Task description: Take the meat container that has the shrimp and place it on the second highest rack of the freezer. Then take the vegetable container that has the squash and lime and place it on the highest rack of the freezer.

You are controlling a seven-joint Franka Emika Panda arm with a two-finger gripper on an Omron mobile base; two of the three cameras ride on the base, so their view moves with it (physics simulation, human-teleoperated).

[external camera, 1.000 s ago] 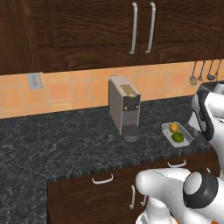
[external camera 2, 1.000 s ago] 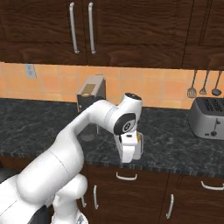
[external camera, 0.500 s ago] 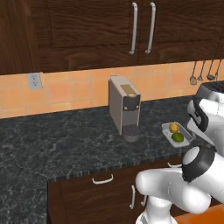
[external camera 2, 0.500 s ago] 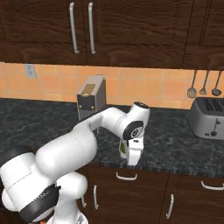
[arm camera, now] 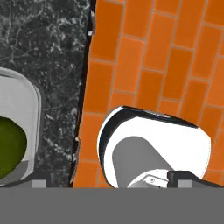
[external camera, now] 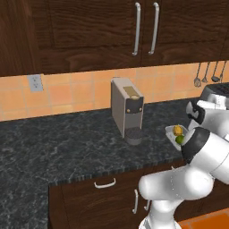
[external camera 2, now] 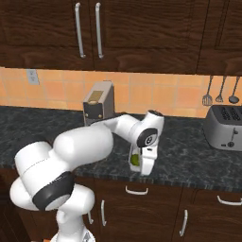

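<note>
The tray (external camera: 171,132) with squash (external camera: 178,130) and lime (external camera: 180,139) sat on the counter (external camera: 67,143). The gripper (external camera 2: 142,171) hung at the counter's front edge; it was empty.

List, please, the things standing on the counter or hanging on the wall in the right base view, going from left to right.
Wall outlet → coffee machine → hanging utensils → toaster.

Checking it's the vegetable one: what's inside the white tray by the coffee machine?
The tray holds a yellow squash and a green lime. The arm covers its right part, so anything there stays unseen.
</note>
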